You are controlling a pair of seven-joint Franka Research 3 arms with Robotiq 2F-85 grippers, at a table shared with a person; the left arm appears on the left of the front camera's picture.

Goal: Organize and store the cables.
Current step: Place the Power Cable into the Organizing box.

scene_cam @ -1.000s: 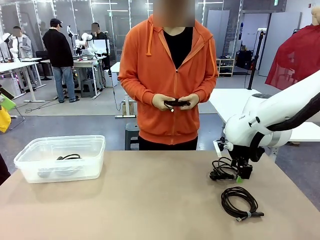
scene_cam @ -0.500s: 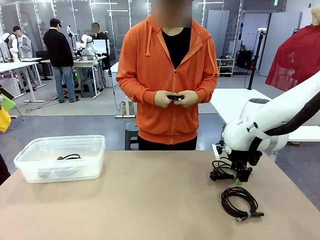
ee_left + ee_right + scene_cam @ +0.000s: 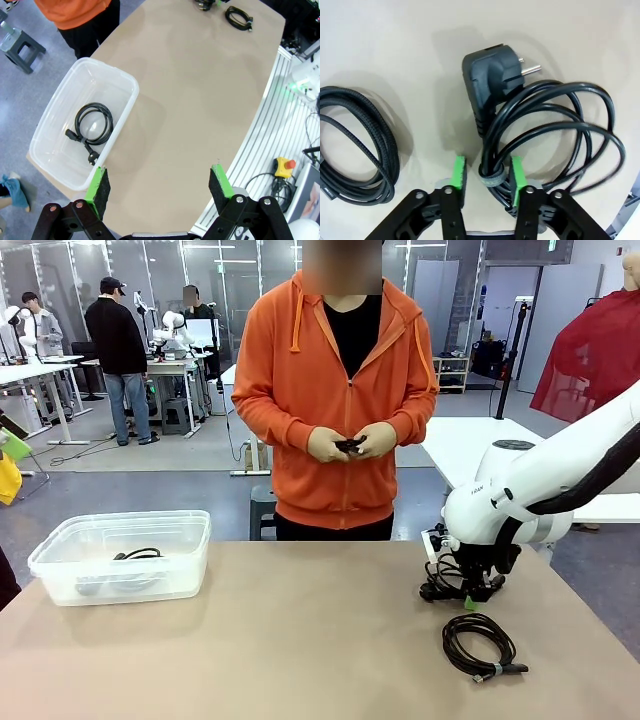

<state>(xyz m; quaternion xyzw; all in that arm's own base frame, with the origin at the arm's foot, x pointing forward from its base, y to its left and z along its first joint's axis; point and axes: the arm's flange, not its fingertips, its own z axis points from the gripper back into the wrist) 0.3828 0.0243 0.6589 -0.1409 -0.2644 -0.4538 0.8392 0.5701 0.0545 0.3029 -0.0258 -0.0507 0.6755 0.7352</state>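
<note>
Right gripper (image 3: 488, 172) is low at the right side of the table (image 3: 300, 640), its green pads (image 3: 459, 175) closing on the bundled strands of the power cable (image 3: 490, 140), right at the wrap strap. The round plug (image 3: 492, 75) lies flat on the table beyond the fingertips. The braided cable (image 3: 382, 150) sits coiled just beside, apart from the gripper (in the front view it is the coil nearer the robot's edge). Left gripper (image 3: 159, 175) hangs high over the table's left end, jaws wide apart, nothing between them. Below it is the clear bin (image 3: 135, 85), with one coiled cable (image 3: 78, 120) inside on its floor. The person (image 3: 335, 390) stands at the far side, both hands on a small black cord (image 3: 348, 446) at waist height.
</note>
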